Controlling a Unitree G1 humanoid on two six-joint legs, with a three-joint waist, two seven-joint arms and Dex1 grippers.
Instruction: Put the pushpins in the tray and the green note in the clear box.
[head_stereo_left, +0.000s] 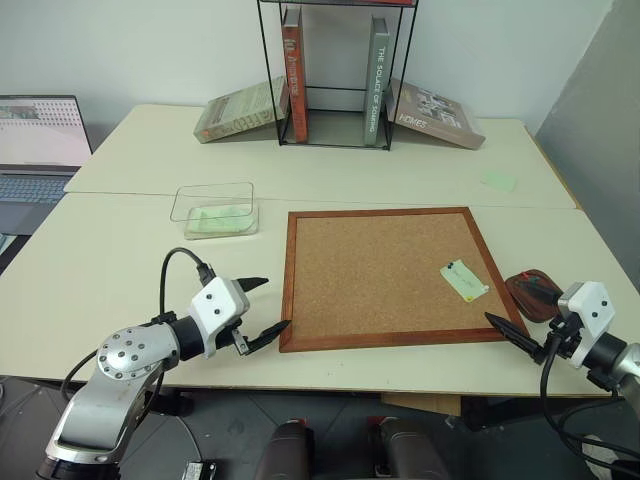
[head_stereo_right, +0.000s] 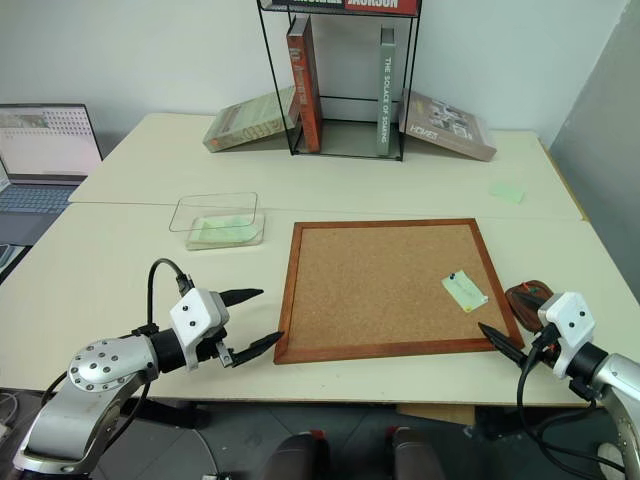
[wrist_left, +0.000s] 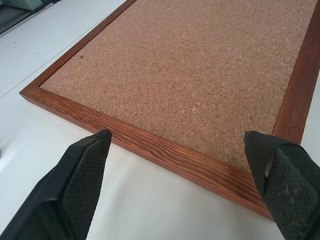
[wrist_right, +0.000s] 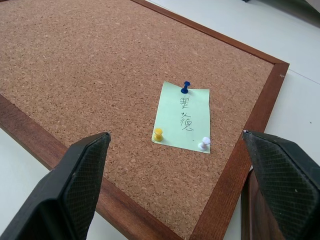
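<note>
Laptop (head_stereo_left: 38, 150): at the far left edge of the counter (head_stereo_left: 120, 270), screen lit.
Left tool (head_stereo_left: 262, 308): fingers spread wide, holding nothing, hovering just off the near left corner of the corkboard (head_stereo_left: 380, 270).
Clear box (head_stereo_left: 214, 210): on the counter behind the left tool, left of the corkboard and apart from it; a pale mint slip lies inside.
Wire rack (head_stereo_left: 335, 75): at the back, books standing in it and leaning against each side.
Corkboard: flat, wood-framed, mid-counter between the two tools.
Green note (wrist_right: 182, 116): pinned to the corkboard near its right edge, handwriting on it.
Pushpins (wrist_right: 185, 88): three stuck in the note, a blue one at one end, a yellow and a white one at the other end's corners.
Mint slip (head_stereo_left: 498, 181): loose on the counter, far right, behind the corkboard.
Tray (head_stereo_left: 533, 292): on the counter just right of the corkboard's near right corner.
Right tool (head_stereo_left: 520, 325): fingers wide apart, empty, beside the tray, aimed towards the note.
</note>
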